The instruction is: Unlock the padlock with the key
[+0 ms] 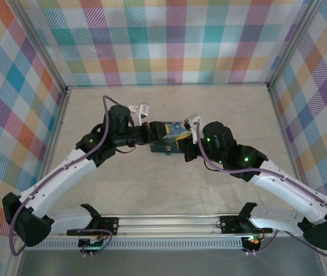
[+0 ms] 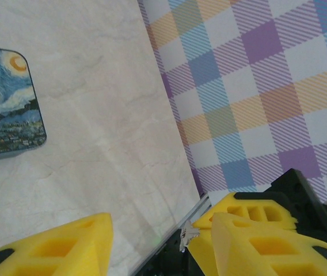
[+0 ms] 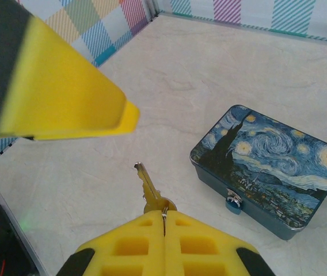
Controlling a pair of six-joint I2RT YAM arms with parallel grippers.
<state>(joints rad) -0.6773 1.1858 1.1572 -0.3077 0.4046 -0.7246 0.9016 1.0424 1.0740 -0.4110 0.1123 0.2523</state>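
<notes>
The right gripper [image 3: 163, 217] has its yellow fingers pressed together on the head of the small pale metal key [image 3: 147, 185]. The key's blade sticks straight out past the fingertips. Ahead and to the right of this gripper, the dark blue swirl-printed rectangular tin [image 3: 270, 158] lies on the pale marbled tabletop [image 3: 169, 86]. A small bluish padlock [image 3: 233, 202] hangs at the tin's near latch. The left gripper [image 2: 158, 230] is close by, its yellow fingers standing apart, one of them near the key's tip.

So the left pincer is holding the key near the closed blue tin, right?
Not quite: it is the right pincer that holds the key, as the right wrist view shows. The blue tin nearby is indeed closed.
</notes>
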